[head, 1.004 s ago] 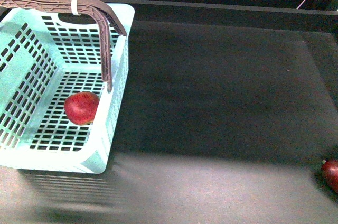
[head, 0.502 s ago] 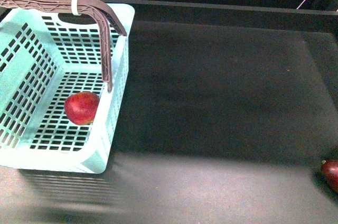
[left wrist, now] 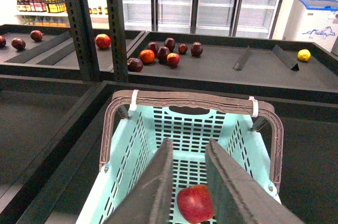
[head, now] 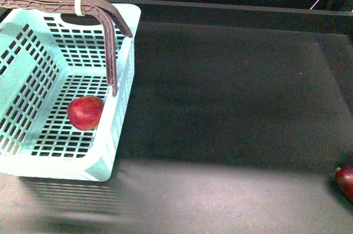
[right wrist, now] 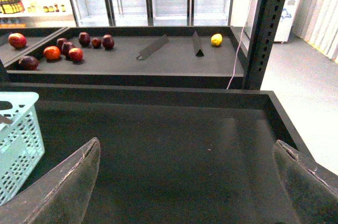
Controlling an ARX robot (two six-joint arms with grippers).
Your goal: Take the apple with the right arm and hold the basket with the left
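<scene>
The mint-green basket (head: pixel 124 88) stands on the black table at the left of the front view, its brown handle (head: pixel 110 41) raised. The red apple (head: pixel 85 112) lies on the basket floor near the right wall. Neither gripper shows in the front view. In the left wrist view my left gripper (left wrist: pixel 188 145) is open above the basket (left wrist: pixel 132 150), apart from it, and the apple (left wrist: pixel 195 203) shows between its fingers, lower down. My right gripper (right wrist: pixel 186 145) is wide open and empty over bare table, with the basket's corner (right wrist: pixel 18 139) off to one side.
A darker maroon apple (head: pixel 346 181) lies at the table's right edge. A raised black rim (head: pixel 220 8) bounds the table at the back. Behind it a shelf holds several apples (left wrist: pixel 163 52) and a yellow fruit (right wrist: pixel 216 39). A metal upright (right wrist: pixel 266 28) stands at the back right.
</scene>
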